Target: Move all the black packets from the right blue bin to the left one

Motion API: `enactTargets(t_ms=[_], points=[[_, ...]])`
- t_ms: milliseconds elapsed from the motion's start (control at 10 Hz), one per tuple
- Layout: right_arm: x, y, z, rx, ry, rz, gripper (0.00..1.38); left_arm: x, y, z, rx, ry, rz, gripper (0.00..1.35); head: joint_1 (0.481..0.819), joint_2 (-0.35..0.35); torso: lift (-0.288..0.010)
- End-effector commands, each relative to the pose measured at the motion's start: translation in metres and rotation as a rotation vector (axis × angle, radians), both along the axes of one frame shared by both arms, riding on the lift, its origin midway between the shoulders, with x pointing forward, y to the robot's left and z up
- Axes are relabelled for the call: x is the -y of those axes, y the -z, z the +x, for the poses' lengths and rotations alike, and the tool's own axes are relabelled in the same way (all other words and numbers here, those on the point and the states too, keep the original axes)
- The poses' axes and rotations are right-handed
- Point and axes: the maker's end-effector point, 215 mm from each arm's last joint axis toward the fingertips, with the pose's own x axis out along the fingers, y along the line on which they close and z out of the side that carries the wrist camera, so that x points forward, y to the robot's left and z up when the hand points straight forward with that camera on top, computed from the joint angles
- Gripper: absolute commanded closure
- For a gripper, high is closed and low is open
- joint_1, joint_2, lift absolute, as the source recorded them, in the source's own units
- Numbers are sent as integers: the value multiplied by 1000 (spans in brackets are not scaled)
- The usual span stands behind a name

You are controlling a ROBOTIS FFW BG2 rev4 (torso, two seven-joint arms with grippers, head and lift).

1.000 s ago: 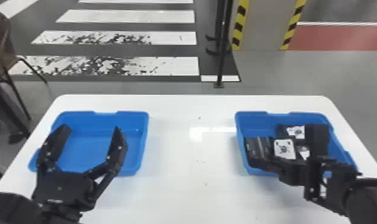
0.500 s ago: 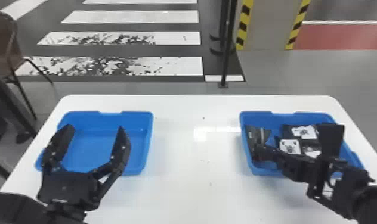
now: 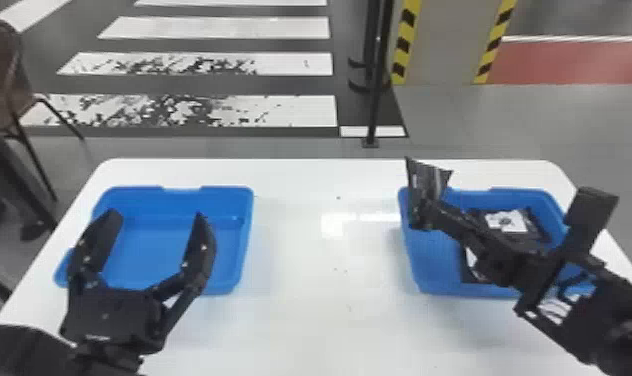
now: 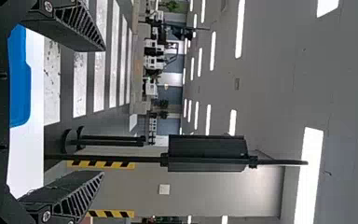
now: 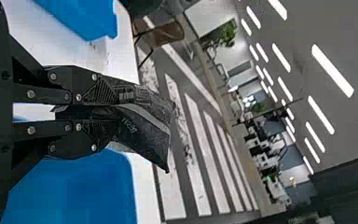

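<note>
1. Right of centre in the head view, our right gripper [image 3: 421,214] is pinched closed on a black packet [image 3: 427,181], which sticks up at the upper left corner of the right blue bin [image 3: 432,260].
2. We see more black packets [image 3: 512,223] with white patches inside that bin, at the frame's right.
3. At lower left, we have our left gripper [image 3: 155,216] spread wide and empty, its fingers overlapping our view of the left blue bin [image 3: 227,191].

White table [image 3: 300,320]; on it left blue bin [image 3: 155,250], right blue bin [image 3: 432,265], well apart.
</note>
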Motion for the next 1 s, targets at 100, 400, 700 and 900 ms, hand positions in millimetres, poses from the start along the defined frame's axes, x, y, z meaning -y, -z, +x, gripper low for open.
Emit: enactTargets(t_ms=[100,400,700,900], points=[[-93,-31,-34,55,-175,195,1039,13,3,4,-18,33,-73,127,695,80,-140],[-131,-25,-42,133,-237,205,1039,58,19,20,-121,181,-249,127,695,169,-140],[-202,-23,-78,100,-401,241,1039,91,22,34,-192,336,-364,122,695,154,-140],[-234,-21,-97,72,-480,264,1038,105,30,36,-226,376,-346,122,695,204,-140]])
